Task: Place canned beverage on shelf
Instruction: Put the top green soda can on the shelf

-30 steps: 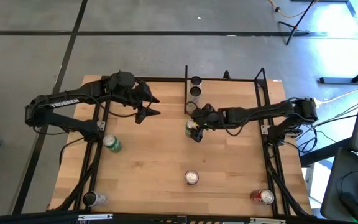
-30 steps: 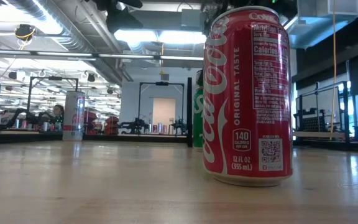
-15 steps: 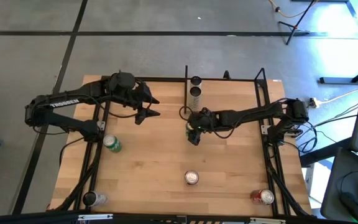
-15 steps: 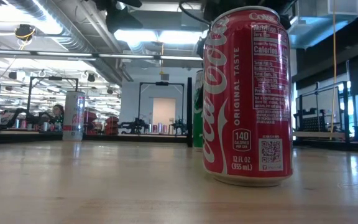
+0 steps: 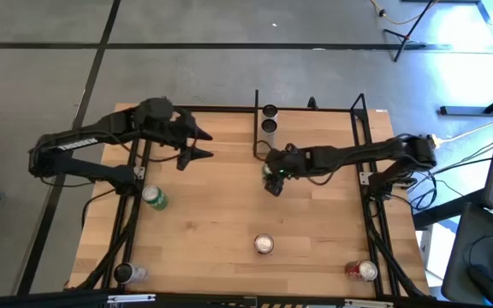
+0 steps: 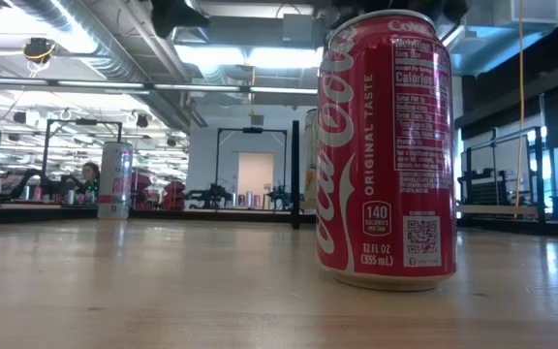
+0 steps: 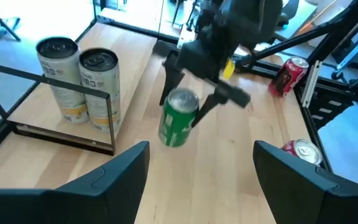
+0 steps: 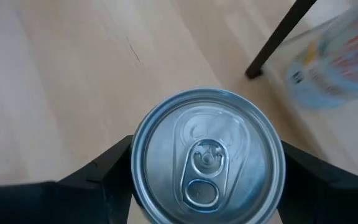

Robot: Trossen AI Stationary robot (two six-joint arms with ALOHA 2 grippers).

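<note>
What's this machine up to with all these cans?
It is putting drink cans on a small shelf at the table's far edge, where two pale cans already stand. The right gripper has a green can between its fingers, lifted and tilted, close to the shelf. The left gripper waits open nearby. More cans stand around the table, including a red one.

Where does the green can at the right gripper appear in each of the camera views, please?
High view: green can at centre, under the right gripper.
Low view: not visible.
Left wrist view: centre, lifted and tilted.
Right wrist view: its top fills the middle.
Shared landmark: the two pale cans on the shelf.
</note>
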